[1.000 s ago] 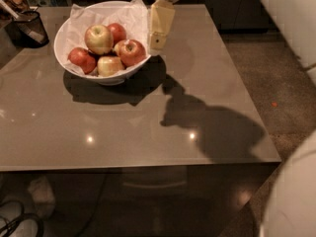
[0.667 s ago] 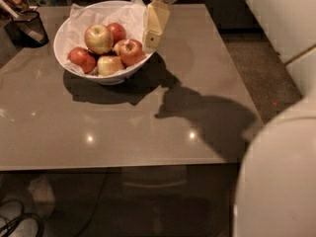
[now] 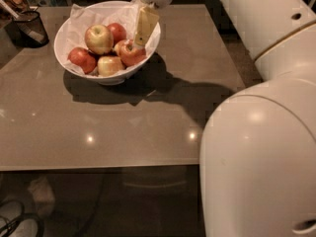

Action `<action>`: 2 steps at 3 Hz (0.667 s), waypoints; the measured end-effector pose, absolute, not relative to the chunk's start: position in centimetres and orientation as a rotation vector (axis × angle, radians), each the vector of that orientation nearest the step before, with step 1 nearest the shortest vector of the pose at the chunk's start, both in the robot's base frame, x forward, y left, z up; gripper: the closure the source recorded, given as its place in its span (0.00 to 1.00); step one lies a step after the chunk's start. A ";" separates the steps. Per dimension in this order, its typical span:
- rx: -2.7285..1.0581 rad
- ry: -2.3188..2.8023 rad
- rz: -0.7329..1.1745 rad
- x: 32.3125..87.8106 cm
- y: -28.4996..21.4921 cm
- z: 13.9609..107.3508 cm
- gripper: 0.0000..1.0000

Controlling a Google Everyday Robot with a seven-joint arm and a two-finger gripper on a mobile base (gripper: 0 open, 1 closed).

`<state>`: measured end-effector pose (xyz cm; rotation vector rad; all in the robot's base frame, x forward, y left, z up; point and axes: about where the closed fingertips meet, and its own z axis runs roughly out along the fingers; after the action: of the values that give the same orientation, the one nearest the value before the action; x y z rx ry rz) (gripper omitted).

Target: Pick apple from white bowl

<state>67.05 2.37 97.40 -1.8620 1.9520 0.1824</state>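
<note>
The white bowl [image 3: 66, 31], lined with crumpled white paper, stands at the far left of the grey table and holds several apples. The deep-red apple [image 3: 129, 55] with a yellowish stem dimple lies at the bowl's right side. A big yellow-green apple [image 3: 98, 38] sits in the middle, and a pale yellowish one [image 3: 109, 65] lies at the front. My gripper [image 3: 139, 41] hangs inside the bowl's right rim, its yellowish finger [image 3: 144, 26] pointing down. Its tip is at the top right of the deep-red apple.
A small black mesh cup [image 3: 29, 27] stands left of the bowl at the table's far left corner. My white arm and body [image 3: 256, 152] fill the right side of the view. The table's [image 3: 123, 127] front edge runs across the lower middle, with floor below it.
The gripper has moved left from the bowl's right rim to inside the bowl and come down beside the deep-red apple. My arm's white body now fills more of the right side.
</note>
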 end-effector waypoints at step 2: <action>-1.794 2.023 0.286 67.9 3.1 96.0 0.20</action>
<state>67.94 3.09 95.97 -1.7937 2.0228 0.2858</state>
